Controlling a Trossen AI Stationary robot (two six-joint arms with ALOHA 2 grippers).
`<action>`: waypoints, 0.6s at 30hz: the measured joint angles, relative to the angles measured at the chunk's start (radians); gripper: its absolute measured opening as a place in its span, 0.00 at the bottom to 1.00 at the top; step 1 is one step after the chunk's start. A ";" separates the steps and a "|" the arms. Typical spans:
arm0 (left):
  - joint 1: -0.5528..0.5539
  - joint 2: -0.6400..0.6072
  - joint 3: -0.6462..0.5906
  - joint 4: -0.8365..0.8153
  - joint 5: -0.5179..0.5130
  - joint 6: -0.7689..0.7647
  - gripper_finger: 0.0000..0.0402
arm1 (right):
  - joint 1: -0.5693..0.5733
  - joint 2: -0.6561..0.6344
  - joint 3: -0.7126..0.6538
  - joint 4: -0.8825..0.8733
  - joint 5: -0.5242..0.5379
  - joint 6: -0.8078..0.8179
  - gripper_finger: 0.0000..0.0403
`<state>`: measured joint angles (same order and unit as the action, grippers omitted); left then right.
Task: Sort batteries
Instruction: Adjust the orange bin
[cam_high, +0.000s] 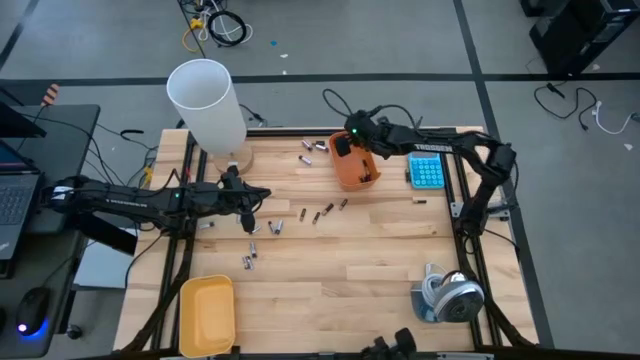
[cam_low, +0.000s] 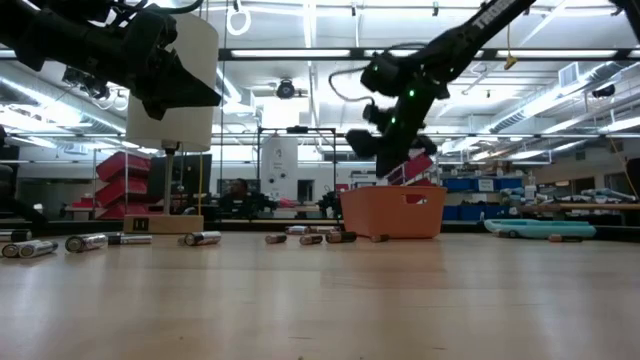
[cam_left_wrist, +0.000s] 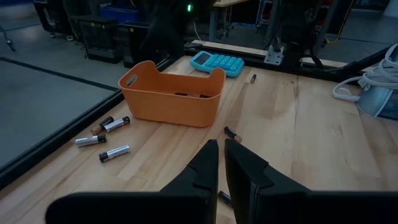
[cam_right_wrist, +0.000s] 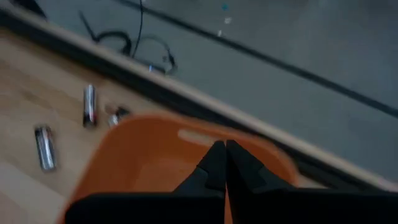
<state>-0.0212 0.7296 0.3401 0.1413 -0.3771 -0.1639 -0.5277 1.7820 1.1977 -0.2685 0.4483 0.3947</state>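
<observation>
Sorting is early, by the look of it. The orange bin at the far middle of the table has a few batteries in it (left wrist view shows a couple lying inside), but the yellow tray at the near left corner looks empty.

Most batteries are loose on the wood: a short row across the middle, a pair near centre-left, and a small group just left of the bin toward the far edge. So the bulk of the job is left, approx. a dozen+ cells visible outside any container.

Right gripper hangs over the bin's far-left rim, arm stretched leftward from its base at the right edge, just above the bin in the low view. Its fingers are pressed together w/ no gap and nothing seen between them; if a cell is pinched there, can't tell.

Left gripper reaches rightward from the left side, raised above the table centre-left, close to the loose pair and the row. Fingers nearly closed, only a thin slit between them, nothing held as far as the wrist view shows.

Also on the table: blue calculator just right of the bin, white cylinder at far left.
</observation>
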 joint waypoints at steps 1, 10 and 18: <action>0.000 0.000 0.000 0.000 0.000 -0.001 0.08 | -0.002 0.014 0.000 -0.004 -0.005 0.003 0.00; 0.000 0.000 0.000 0.004 0.000 -0.003 0.08 | -0.046 0.080 -0.001 -0.024 0.003 0.020 0.00; 0.000 0.000 0.000 0.002 0.000 -0.004 0.08 | -0.076 0.080 -0.001 -0.057 0.046 0.025 0.00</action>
<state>-0.0212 0.7297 0.3401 0.1436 -0.3771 -0.1678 -0.6033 1.8618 1.1969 -0.3255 0.4938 0.4196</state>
